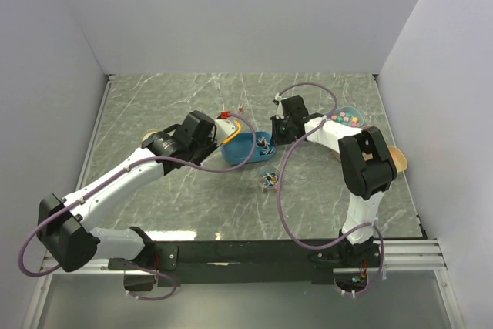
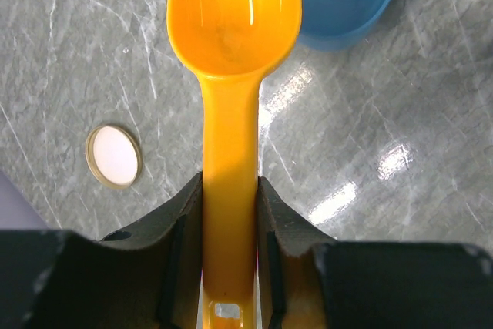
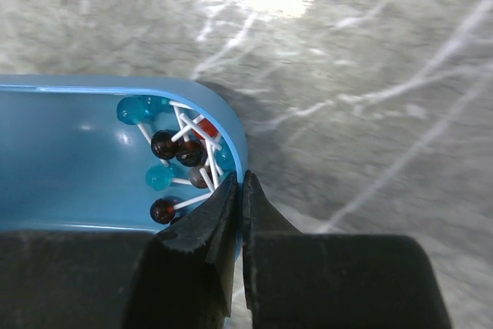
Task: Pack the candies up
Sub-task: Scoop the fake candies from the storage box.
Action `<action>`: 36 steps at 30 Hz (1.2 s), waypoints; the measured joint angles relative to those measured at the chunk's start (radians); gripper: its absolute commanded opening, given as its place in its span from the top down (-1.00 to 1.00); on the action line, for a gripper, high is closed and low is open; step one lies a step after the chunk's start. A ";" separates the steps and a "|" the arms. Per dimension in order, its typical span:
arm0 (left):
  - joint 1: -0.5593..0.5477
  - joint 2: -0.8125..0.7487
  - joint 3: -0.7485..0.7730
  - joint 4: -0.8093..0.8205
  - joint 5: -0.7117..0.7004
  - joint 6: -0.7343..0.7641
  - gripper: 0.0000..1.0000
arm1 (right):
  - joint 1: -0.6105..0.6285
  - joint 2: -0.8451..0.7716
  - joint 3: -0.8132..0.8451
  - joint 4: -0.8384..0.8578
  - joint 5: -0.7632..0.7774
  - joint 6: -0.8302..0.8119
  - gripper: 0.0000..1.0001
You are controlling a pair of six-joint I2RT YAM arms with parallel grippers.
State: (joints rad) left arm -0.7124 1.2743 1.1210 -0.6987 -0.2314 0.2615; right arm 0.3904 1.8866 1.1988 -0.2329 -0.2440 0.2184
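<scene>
The left gripper [image 2: 229, 206] is clamped on the handle of the empty orange scoop [image 2: 233, 28], poised at the blue tub's [image 3: 69, 167] 11 o'clock edge. The right gripper [image 3: 240, 194] pinches the tub's rim at 2 o'clock, steadying it. The candies [image 3: 181, 152] bunch inside by that rim; a few lie in a clear container at the tub's 5 o'clock. Scooping seems in hand: next, slide the scoop under the pile, tub held firm.

We are finding open bench [image 1: 192, 98] behind the blue tray [image 1: 243, 150]. The orange scoop [image 2: 231, 28] is crowding the tray's left side, the right gripper [image 3: 240, 186] is occupying its right rim, and candies [image 1: 268, 179] in a clear container are lying just in front.
</scene>
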 measured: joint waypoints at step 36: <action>-0.110 0.345 0.153 -0.180 -0.055 0.093 0.99 | 0.105 -0.035 0.030 0.011 0.189 -0.136 0.82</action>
State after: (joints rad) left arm -0.8227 1.6192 1.2736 -0.8783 -0.2859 0.3546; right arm 0.4953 1.8515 1.2285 -0.2222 -0.0551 0.0826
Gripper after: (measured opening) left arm 0.321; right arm 0.103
